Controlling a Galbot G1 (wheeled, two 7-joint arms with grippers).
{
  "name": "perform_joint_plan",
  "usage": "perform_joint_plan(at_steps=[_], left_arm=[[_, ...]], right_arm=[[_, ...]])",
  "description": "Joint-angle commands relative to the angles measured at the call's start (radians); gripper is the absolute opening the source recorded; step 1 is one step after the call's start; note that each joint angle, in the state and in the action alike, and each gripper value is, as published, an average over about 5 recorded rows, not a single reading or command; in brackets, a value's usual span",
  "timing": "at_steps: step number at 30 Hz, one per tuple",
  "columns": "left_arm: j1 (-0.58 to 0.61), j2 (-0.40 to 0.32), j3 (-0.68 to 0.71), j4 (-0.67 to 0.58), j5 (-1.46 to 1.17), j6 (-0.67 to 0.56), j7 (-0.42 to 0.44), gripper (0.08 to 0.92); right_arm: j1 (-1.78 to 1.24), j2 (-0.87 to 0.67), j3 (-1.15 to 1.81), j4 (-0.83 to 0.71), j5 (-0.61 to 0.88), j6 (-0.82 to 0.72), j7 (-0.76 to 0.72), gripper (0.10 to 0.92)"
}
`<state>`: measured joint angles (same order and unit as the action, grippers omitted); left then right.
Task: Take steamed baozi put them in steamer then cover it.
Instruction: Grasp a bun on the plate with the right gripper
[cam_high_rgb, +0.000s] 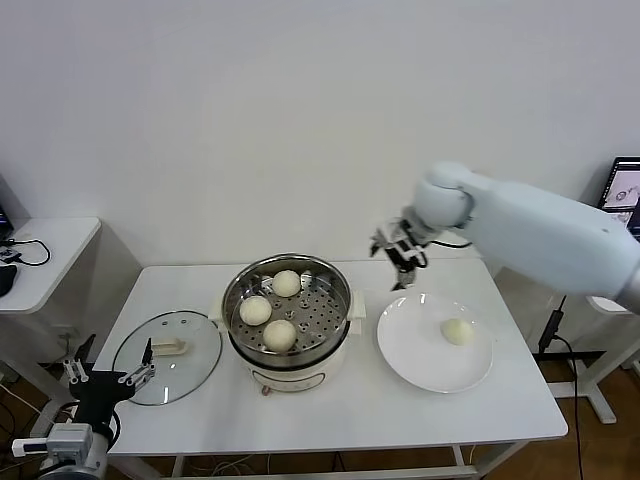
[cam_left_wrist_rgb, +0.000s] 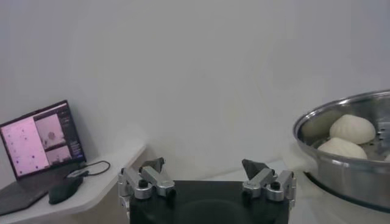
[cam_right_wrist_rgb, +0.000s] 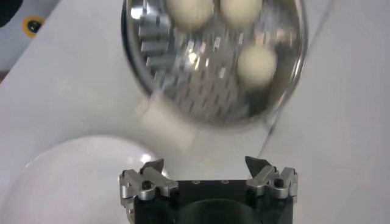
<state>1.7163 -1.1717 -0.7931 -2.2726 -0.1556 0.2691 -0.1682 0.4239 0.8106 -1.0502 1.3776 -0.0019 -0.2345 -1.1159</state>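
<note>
Bright even light, blurred wrist view

You've got three baozi (cam_high_rgb: 280, 334) in one steamer (cam_high_rgb: 287, 310), one more bun (cam_high_rgb: 457, 331) on one plate (cam_high_rgb: 420, 362), one glass lid (cam_high_rgb: 167, 357), two grippers.

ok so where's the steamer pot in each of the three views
Head view: steamer at table centre, three buns inside, between the glass lid and the plate.
Left wrist view: its steel rim at the picture's right edge, two buns showing.
Right wrist view: the pot across the top of the picture, beyond the open right gripper.
Shared landmark: the buns inside the pot.
</note>
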Motion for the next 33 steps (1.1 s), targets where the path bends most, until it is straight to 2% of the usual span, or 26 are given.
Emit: perform_joint_plan(at_steps=[1, 14, 33], left_arm=[[0.000, 0.002, 0.002, 0.003, 0.003, 0.002, 0.000, 0.823], [0.031, -0.007, -0.025, -0.006, 0.005, 0.002, 0.001, 0.823], [0.036, -0.015, -0.028, -0.002, 0.009, 0.002, 0.001, 0.823]], right_arm=[[-0.184, -0.155, 0.134, -0.057, -0.082, -0.027, -0.007, 0.823], [-0.428, -0.078, 0.307, -0.196, -0.245, 0.018, -0.014, 0.823], [-0.518, 0.047, 0.435, -0.425, -0.371, 0.059, 0.020, 0.823]])
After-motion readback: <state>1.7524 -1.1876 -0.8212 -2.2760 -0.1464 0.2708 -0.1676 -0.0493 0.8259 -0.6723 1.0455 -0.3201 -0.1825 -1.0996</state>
